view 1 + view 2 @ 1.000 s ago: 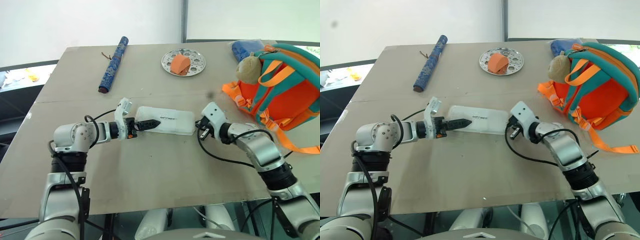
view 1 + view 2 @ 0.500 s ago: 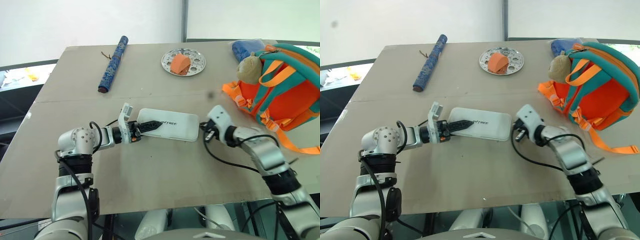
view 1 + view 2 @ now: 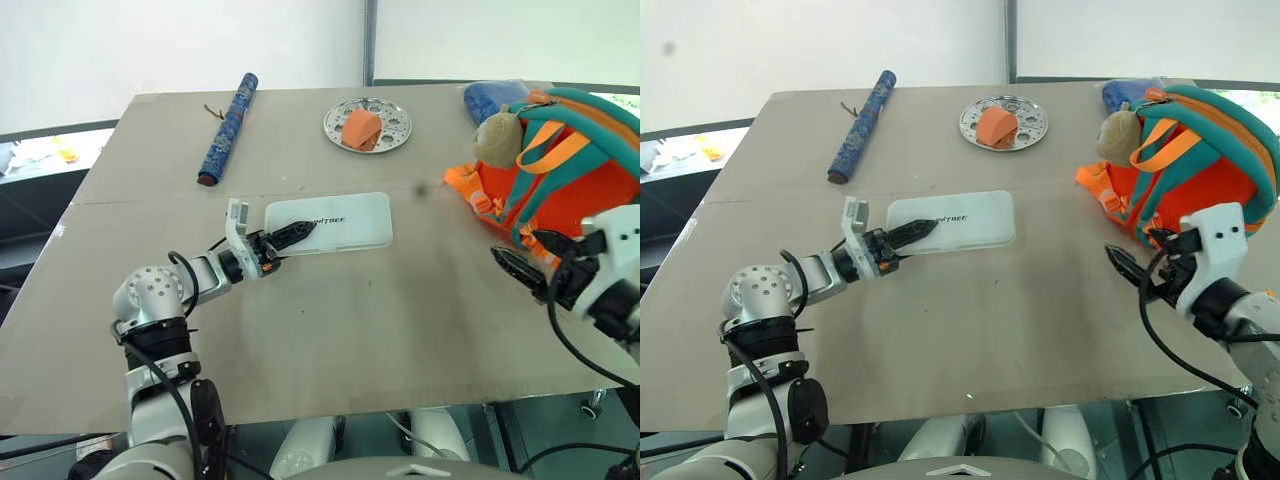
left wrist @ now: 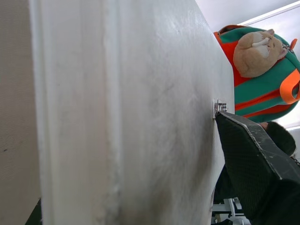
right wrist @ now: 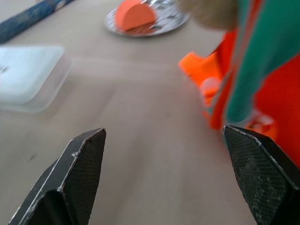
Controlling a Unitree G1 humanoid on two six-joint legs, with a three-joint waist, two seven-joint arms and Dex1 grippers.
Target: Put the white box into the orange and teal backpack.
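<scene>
Just above the counter is the white box, its left end apparently gripped by the left pincer. Beside the orange and teal backpack, the right pincer is spread, holding nothing.

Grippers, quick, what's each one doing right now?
Left gripper: shut on the white box.
Right gripper: open, holding nothing, beside the backpack.

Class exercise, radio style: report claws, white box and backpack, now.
Left claw shut on white box. Right claw open, empty, beside backpack. Box just above table, apart from backpack; nothing between.
</scene>
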